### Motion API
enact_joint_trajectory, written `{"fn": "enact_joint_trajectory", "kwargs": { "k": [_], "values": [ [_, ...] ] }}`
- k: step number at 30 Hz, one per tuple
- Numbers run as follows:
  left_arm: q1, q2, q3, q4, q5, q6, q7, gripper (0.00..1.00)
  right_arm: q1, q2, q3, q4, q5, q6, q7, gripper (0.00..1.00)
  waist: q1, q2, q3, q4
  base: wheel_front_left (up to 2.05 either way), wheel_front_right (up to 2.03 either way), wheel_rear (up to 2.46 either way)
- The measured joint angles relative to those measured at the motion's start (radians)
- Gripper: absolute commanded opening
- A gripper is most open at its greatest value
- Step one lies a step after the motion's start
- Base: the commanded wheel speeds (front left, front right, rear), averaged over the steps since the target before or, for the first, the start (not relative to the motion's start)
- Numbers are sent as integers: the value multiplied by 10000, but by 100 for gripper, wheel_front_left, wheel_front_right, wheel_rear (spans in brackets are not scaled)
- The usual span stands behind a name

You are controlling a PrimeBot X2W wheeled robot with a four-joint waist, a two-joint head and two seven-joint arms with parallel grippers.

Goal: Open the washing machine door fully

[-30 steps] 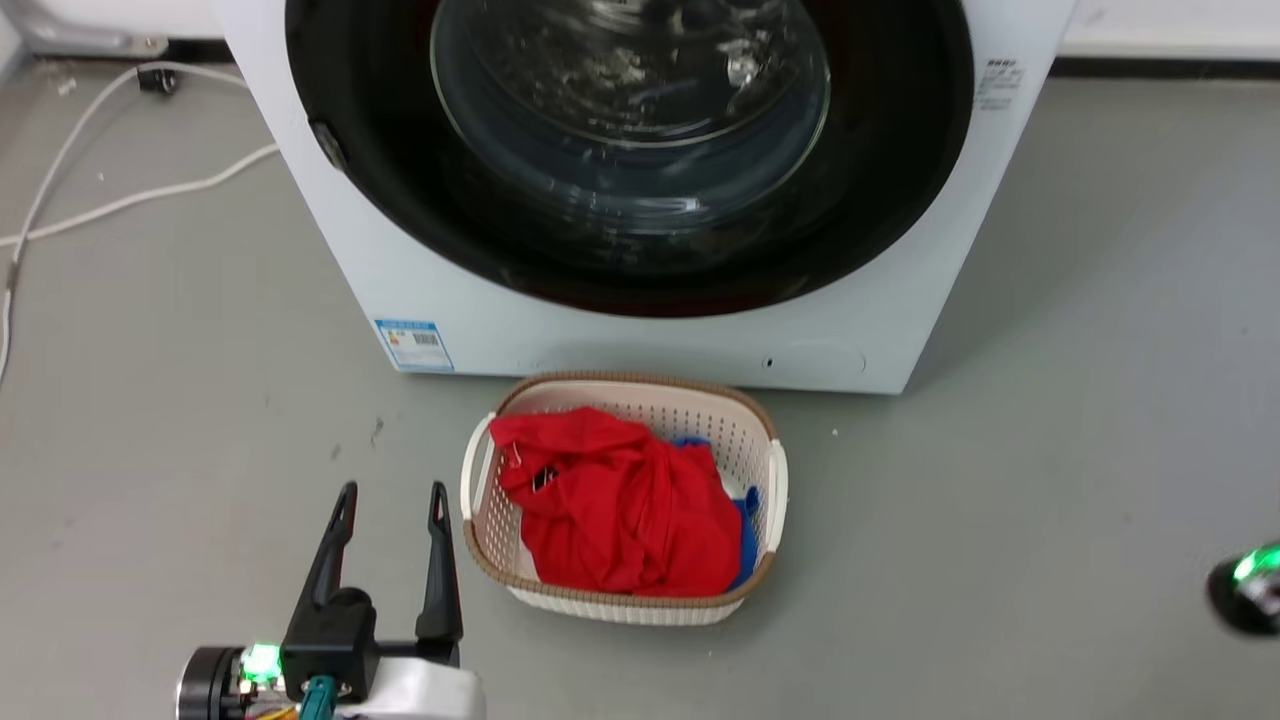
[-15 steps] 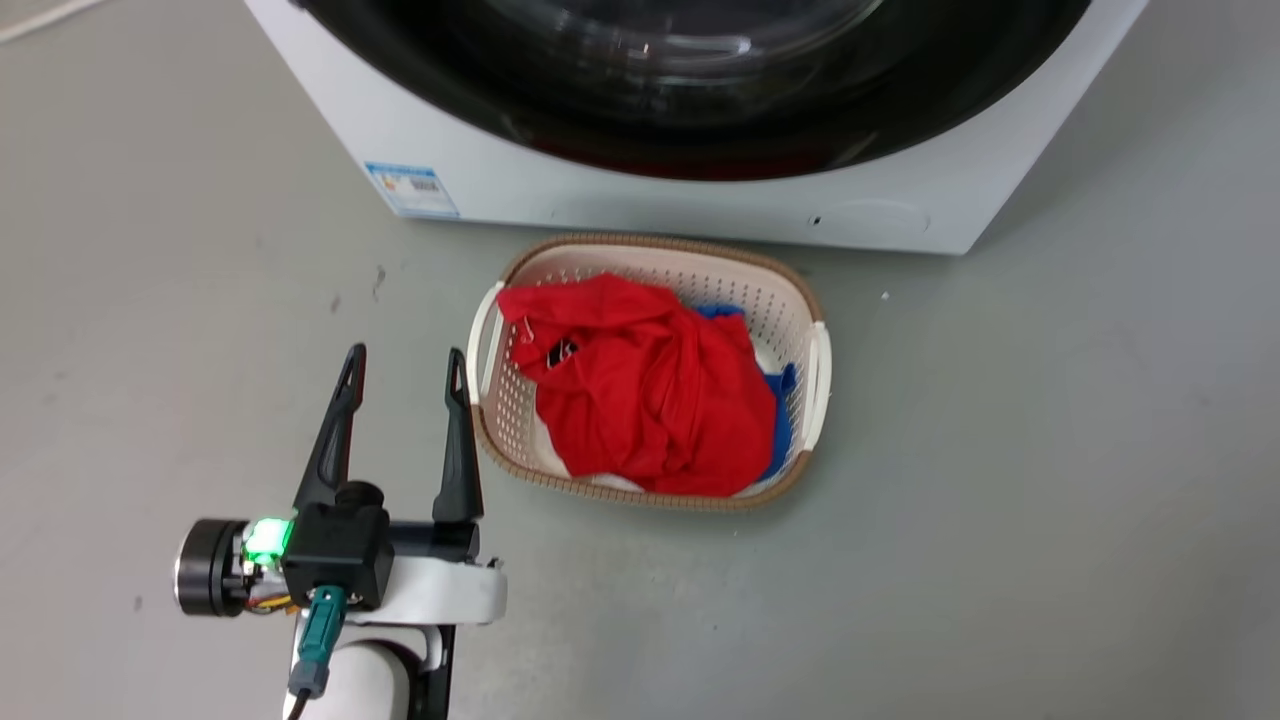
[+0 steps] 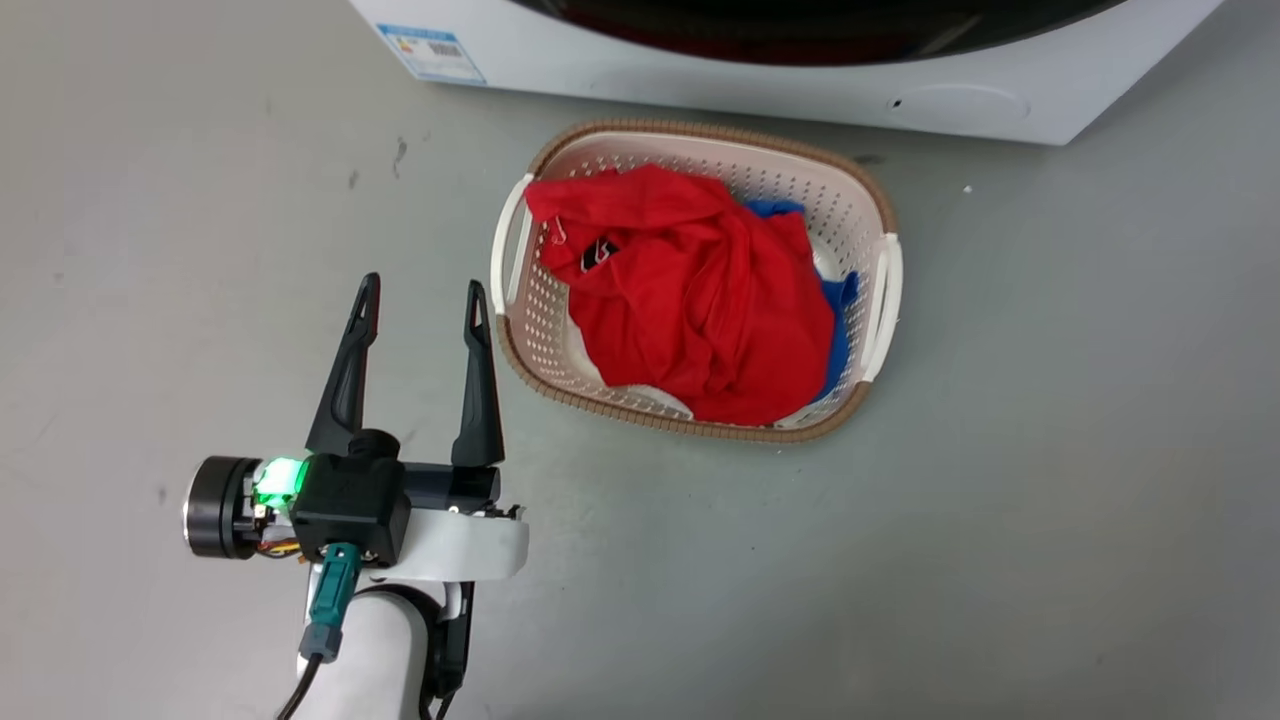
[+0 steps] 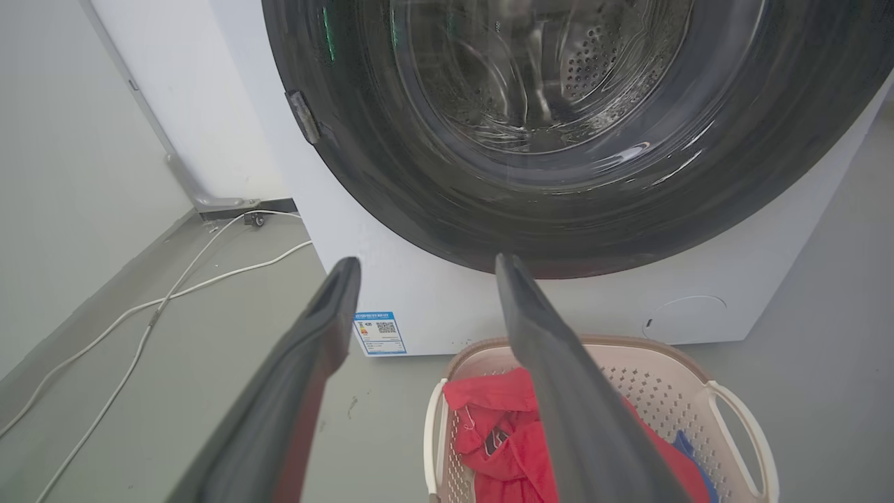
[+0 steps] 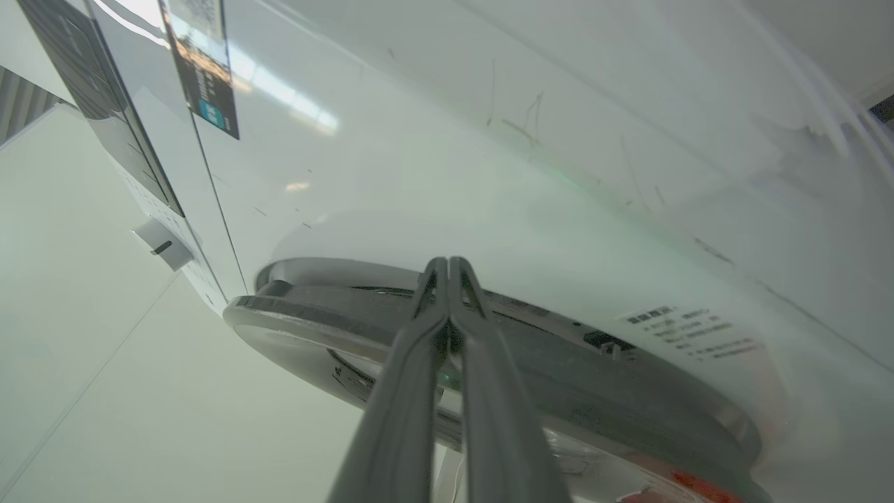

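The washing machine [image 4: 433, 307] is a white box standing on the grey floor. Its washing machine door [image 4: 391, 181], a wide black rim around a clear glass bowl, lies against the front, with a small catch [image 4: 304, 116] on its left edge. In the head view the machine's base [image 3: 760, 85] and a sliver of the door [image 3: 800, 12] show at the top. My left gripper [image 3: 422, 290] is open and empty, low above the floor left of the basket, fingers [image 4: 335, 307] pointing at the machine. My right gripper [image 5: 448, 263] is shut, its tips at the door's edge [image 5: 559, 391] beside the white front [image 5: 454, 175].
A cream basket [image 3: 885, 290] holding red cloth [image 3: 700, 290] and some blue cloth sits on the floor right before the machine. White cables [image 4: 160, 300] run over the floor at the machine's left, beside a wall [image 4: 63, 140]. A blue label [image 3: 432, 50] marks the machine's lower left.
The head camera has tilted down, so machine and basket slid up the picture. The left gripper has moved a little beside the basket, still open.
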Motion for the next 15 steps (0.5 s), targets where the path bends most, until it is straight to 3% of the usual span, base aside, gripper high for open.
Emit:
{"fn": "enact_joint_trajectory", "kwargs": {
  "k": [8,15],
  "values": [
    [-425,-33,-288,-42,-169,171,0,100,-1660,-173,1231,901,-1060,23,1081,0,-1,0,825,534,0,0,0],
    [-446,-50,-362,-44,-238,270,0,100,-1750,-94,1476,790,-1220,-6,1540,0,-1,0,963,613,0,0,0]
  ]
}}
